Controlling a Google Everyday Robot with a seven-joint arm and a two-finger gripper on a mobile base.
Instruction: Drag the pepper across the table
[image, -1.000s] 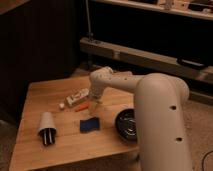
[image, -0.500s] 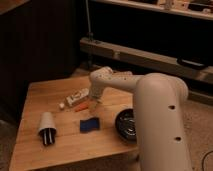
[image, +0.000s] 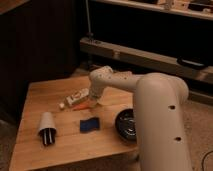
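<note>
Orange pepper near the middle of the wooden table, just beside a white packet — gripper down at the pepper's right end, its grip cannot be told, blue sponge nearer the front, white cup lying left, dark bowl right.

No legible text anywhere, not even on the white packet just beside the gripper

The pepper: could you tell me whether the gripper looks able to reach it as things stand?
Probably yes: the gripper is low over the table right beside the pepper, with nothing between them; the white packet lies just behind.
</note>
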